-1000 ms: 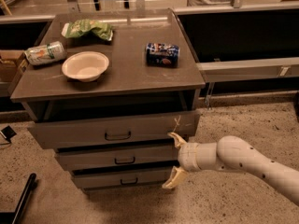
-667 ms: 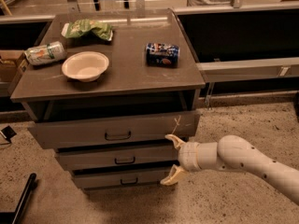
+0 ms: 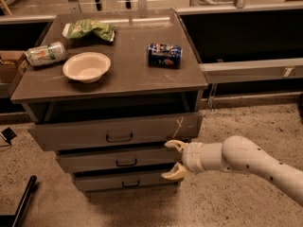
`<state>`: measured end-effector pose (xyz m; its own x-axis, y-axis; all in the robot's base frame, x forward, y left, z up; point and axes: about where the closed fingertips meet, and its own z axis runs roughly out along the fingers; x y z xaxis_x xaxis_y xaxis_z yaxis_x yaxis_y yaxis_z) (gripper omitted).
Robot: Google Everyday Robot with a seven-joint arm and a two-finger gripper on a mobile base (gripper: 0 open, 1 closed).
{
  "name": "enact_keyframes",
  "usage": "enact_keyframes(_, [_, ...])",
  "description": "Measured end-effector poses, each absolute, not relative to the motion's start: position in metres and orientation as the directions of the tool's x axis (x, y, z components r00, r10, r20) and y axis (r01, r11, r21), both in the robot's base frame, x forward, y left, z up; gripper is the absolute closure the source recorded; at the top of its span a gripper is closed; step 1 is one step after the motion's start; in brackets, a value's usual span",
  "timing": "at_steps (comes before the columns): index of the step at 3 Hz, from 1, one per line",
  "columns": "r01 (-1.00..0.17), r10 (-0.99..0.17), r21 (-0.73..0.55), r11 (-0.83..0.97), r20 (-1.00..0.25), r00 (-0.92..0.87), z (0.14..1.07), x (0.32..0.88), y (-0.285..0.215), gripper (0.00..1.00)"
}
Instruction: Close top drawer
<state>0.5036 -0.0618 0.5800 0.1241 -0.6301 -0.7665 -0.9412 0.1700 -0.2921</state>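
Sticking out from the front of the grey cabinet, the top drawer (image 3: pixel 118 131) is open, and a dark gap shows behind its tall front. It has a small dark handle (image 3: pixel 119 137) in the middle and a bit of white string (image 3: pixel 179 125) hanging at its right end. Two thinner drawers sit under it, the middle drawer (image 3: pixel 113 159) and the bottom drawer (image 3: pixel 123 179), and each one pokes out a little too.

The gripper (image 3: pixel 173 160) is on the right, near the right end of the middle drawer and just below the right corner of the top drawer. Its two fingers (image 3: pixel 175 144) are spread apart and hold nothing. The white arm (image 3: pixel 246 162) comes in from the near right.

I think the job is only at the start, because the drawer is not shut yet. Next the gripper needs to go up a bit, meet the flat front of the top drawer and push it straight in, away from me.

On the cabinet top (image 3: pixel 128 74) are a white bowl (image 3: pixel 86 66), a blue can (image 3: pixel 164 55), a green bag (image 3: pixel 90 30) and a silver can (image 3: pixel 46 53) lying on its side at the left edge. The speckled floor (image 3: pixel 246 122) is all around, and a cardboard box (image 3: pixel 9 65) sits at the far left.
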Motion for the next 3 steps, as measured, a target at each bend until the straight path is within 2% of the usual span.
enact_keyframes(1, [-0.946,-0.627,-0.287,0.153,-0.768,0.132,0.575,0.522,-0.06,0.05])
enact_keyframes(2, [-0.953,-0.619,-0.279,0.118,-0.771,0.149,0.566,0.549,-0.052,0.0])
enact_keyframes(3, [-0.953,-0.619,-0.279,0.118,-0.771,0.149,0.566,0.549,-0.052,0.0])
